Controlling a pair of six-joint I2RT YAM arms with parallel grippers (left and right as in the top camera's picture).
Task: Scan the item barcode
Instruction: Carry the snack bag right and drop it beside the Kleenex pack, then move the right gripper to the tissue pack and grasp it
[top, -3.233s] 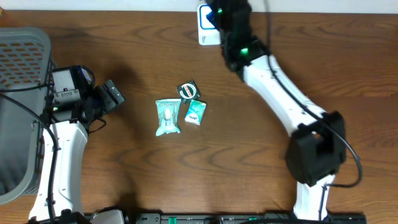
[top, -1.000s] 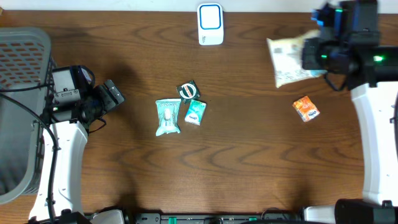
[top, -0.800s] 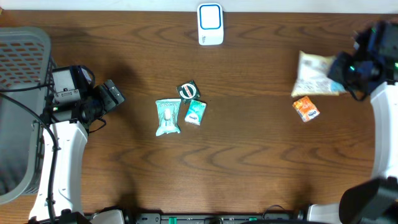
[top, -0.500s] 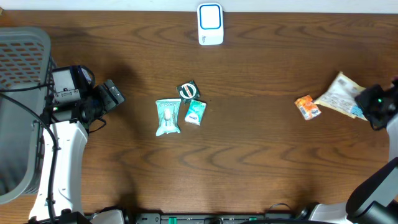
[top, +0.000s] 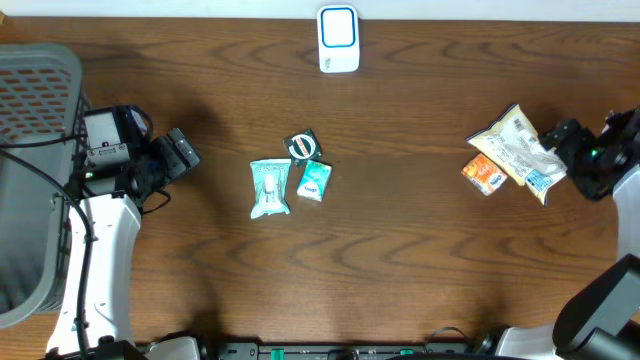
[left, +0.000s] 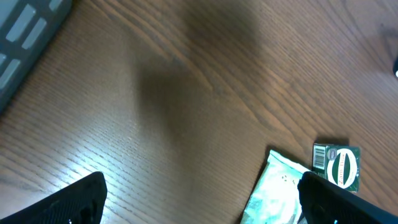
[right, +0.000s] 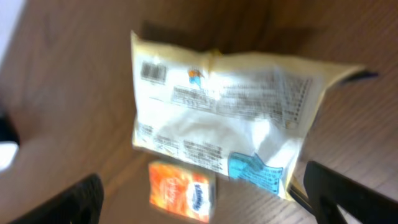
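The white scanner (top: 338, 40) stands at the table's back edge. A cream printed packet (top: 515, 152) lies flat at the right, one corner over a small orange tissue pack (top: 484, 175). My right gripper (top: 568, 158) sits just right of the packet, open and holding nothing. In the right wrist view the packet (right: 224, 130) shows its text side, with a barcode (right: 152, 71) at its upper left and the orange pack (right: 181, 191) below it, between my spread fingers (right: 348, 196). My left gripper (top: 180, 152) hovers open at the left, empty.
A mint pouch (top: 270, 187), a teal pack (top: 314, 181) and a dark round-labelled pack (top: 302, 146) lie mid-table. The pouch (left: 280, 193) and the dark pack (left: 337, 165) also show in the left wrist view. A grey basket (top: 30, 150) fills the far left.
My right gripper carried the cream packet from near the scanner to the right side, then opened and let it drop against the orange pack, which shifted slightly. The left arm has not moved.
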